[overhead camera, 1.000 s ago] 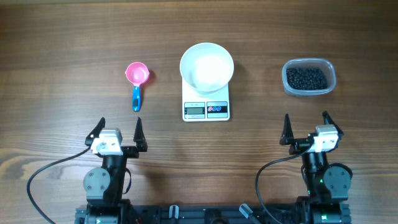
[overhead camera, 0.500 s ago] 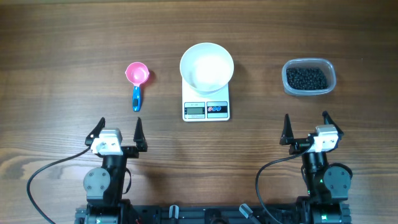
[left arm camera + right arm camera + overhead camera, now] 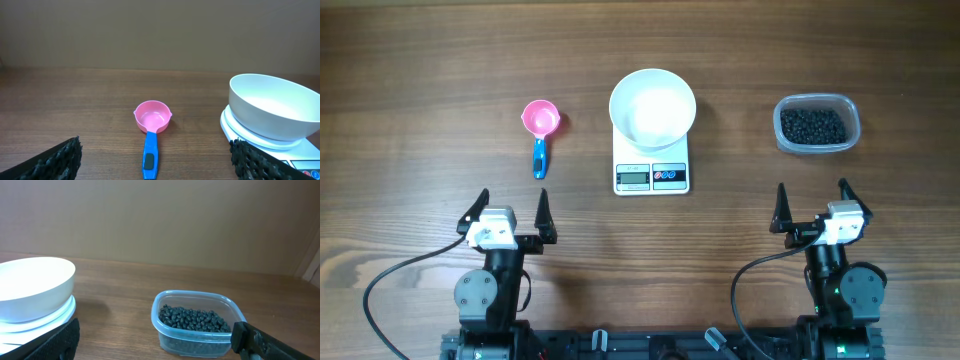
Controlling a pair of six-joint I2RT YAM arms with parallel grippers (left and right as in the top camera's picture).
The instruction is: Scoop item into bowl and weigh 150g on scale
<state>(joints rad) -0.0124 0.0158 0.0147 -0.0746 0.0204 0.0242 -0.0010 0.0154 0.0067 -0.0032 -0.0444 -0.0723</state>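
1. At the lower left of the overhead view we find the left gripper (image 3: 513,193). Its jaws are spread wide with only the wooden table (image 3: 420,80) showing between them.
2. Directly above it in the frame, apart from its fingers, lies the scoop (image 3: 540,145). Its long axis runs top to bottom. The pink cup is at the upper end, mouth up, and the blue handle points straight down the frame toward the left gripper.
3. At the centre of the frame we see the scale (image 3: 652,177). Its long axis also runs top to bottom, and the display and two buttons are at the lower end, toward the arms.
4. The bowl (image 3: 653,108) stands upright on the upper part of the scale. It covers the platform and reaches a little past it on both sides. From the left wrist camera we see it at the right of the frame, with the scoop to its left.
5. At the upper right, well apart from the scale, sits a clear tub (image 3: 851,112) with its longer side running left to right. The beads (image 3: 812,126) lie inside it as a dark, loose layer.
6. At the lower right, below the tub, we see the right gripper (image 3: 812,185). Its jaws are parted wide and grip nothing.
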